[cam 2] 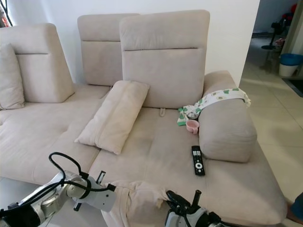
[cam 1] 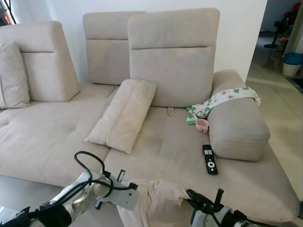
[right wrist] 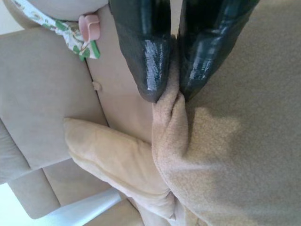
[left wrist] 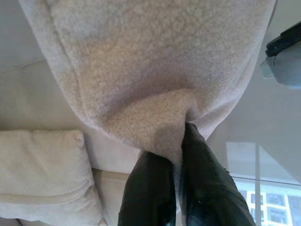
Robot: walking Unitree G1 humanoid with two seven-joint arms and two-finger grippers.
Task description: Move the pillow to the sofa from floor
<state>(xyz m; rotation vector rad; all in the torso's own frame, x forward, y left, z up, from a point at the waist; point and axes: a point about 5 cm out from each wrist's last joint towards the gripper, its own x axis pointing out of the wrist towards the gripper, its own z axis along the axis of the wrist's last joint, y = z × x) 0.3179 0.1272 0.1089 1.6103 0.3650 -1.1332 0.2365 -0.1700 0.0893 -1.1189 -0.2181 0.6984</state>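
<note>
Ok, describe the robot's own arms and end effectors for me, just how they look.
Both arms are silver metal with black joints. A looping black cable arcs over the left arm, which narrows to a pale grey wrist. The left end effector and right end effector each have two long glossy black fingers, rounded at the tips. Black brackets and a short black post sit on the right arm.

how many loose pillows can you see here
3. One pillow is pinched by both grippers, left and right, at the sofa's front edge. One leans mid-seat. One stands at the far left backrest. Others may be hidden.
</note>
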